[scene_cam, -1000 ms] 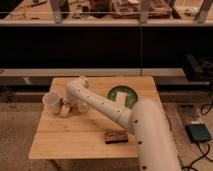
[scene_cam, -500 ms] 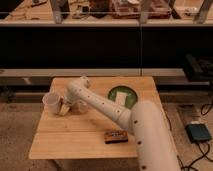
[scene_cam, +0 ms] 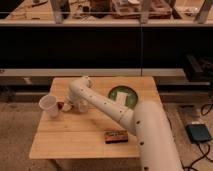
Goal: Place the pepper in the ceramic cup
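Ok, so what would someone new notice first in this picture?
The big white robot arm sweeps from the lower right across the wooden table, its gripper low at the table's left side, beside the white ceramic cup. A small dark red pepper sits at the gripper, next to the cup, not in it. The green plate at the back right and the brown block near the front edge stand out too.

White tapered ceramic cup (scene_cam: pixel 48 105), upright with the wider rim up, on the left side of the table (scene_cam: pixel 75 140). Small dark red pepper (scene_cam: pixel 61 105) just right of the cup, at the gripper (scene_cam: pixel 66 106), which is low beside the cup.
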You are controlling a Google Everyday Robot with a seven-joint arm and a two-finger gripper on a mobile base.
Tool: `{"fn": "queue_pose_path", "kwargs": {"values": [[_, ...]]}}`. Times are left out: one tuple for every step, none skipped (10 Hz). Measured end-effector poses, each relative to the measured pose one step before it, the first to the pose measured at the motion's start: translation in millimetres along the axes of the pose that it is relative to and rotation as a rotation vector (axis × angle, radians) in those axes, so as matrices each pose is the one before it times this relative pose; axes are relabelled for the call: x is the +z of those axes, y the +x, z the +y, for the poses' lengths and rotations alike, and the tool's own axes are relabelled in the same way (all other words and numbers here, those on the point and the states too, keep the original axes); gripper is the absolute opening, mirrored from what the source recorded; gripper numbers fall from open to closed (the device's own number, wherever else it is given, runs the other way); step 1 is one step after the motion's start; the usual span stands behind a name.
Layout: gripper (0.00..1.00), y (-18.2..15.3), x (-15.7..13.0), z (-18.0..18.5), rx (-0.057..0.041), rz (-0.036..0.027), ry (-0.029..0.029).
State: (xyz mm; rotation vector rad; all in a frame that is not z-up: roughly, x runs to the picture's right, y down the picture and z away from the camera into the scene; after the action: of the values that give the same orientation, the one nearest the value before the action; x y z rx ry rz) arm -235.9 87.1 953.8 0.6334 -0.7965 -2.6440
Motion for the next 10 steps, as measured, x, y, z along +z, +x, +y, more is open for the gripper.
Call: {"fn": "queue_pose_path", "kwargs": {"values": [[0.14,-7.67,-7.79,7.07,0.01231,-0.00070,-0.01487],[0.12,-5.37,-14.25,11.64,0.01453,0.01089,-0.02538],[0.12,0.25,-8.96,4.65,0.01520,0.01876,-0.00892],[0.12,5.77,-10.11,2.33,0.01590,0.03327,-0.00301],[0.12,9.25,-10.25,-0.01,0.01561,0.04311,0.00261],[0.12,8.01,-8.96,-0.05,0.00842,0.03603,0.00235],[0.12,7.69,-10.11,-0.79,-0.00124,0.03338,0.00170],[0.12,11.02,-10.08,-2.80,-0.01226,0.03276,0.00127],[0.12,18.91,-14.17,-6.00,-0.03092,0.04284,0.00071],[0.12,11.39,-10.16,-3.74,-0.02334,0.02383,-0.00110]]}}
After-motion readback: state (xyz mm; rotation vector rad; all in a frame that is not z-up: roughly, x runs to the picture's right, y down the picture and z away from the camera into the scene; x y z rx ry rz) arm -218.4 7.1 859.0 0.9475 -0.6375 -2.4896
